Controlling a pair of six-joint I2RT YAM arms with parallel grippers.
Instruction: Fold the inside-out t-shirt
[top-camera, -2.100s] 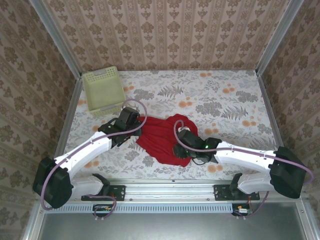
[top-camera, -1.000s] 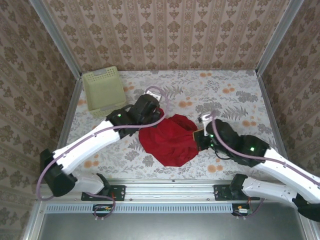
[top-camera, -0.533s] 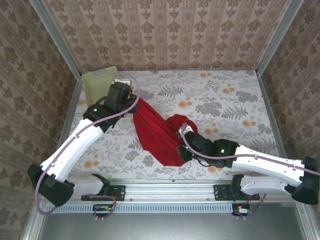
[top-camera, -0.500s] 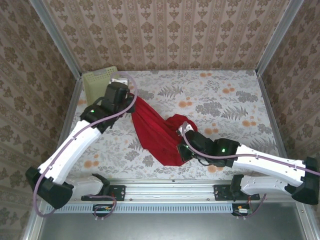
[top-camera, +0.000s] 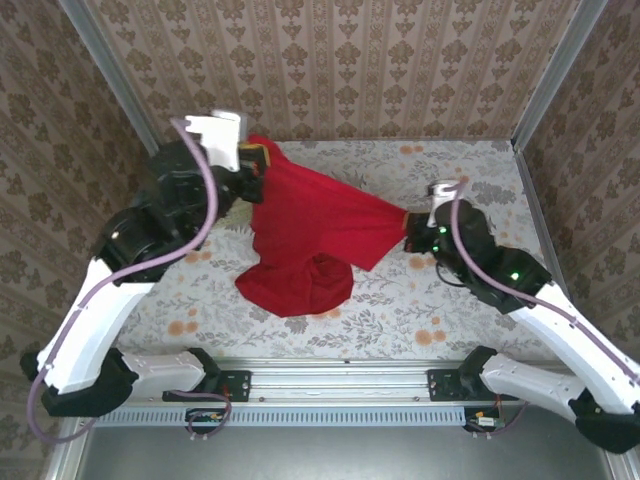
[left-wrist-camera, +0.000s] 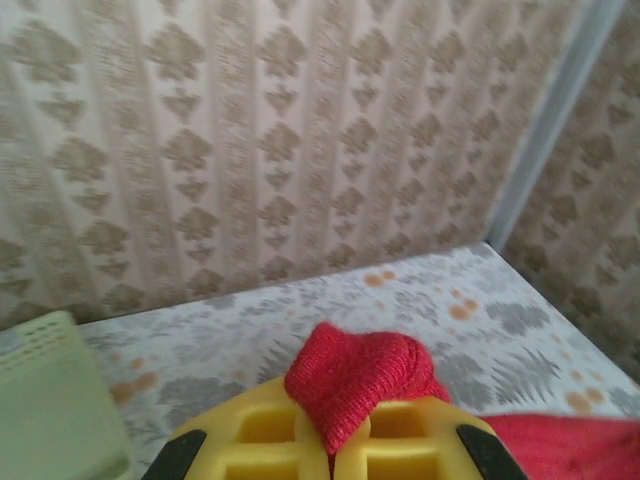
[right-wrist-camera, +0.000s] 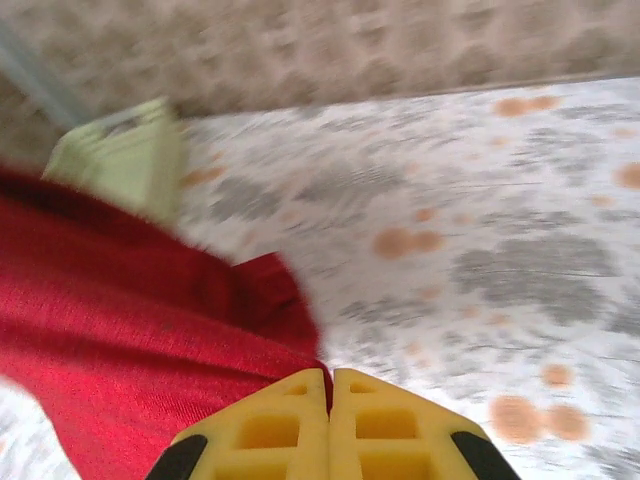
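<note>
floral-print table (top-camera: 480, 190) sits inside damask-papered walls. above the table, the red inside-out t-shirt (top-camera: 315, 235) hangs stretched between both arms, its lower bunch sagging onto the table. left gripper (top-camera: 262, 155) is clamped tight on one cloth edge, right gripper (top-camera: 412, 232) on the opposite edge.

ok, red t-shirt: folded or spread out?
Neither. The t-shirt is unfolded, lifted and stretched between the left hand and the right hand, both shut on its edges. Its lower part hangs bunched.
</note>
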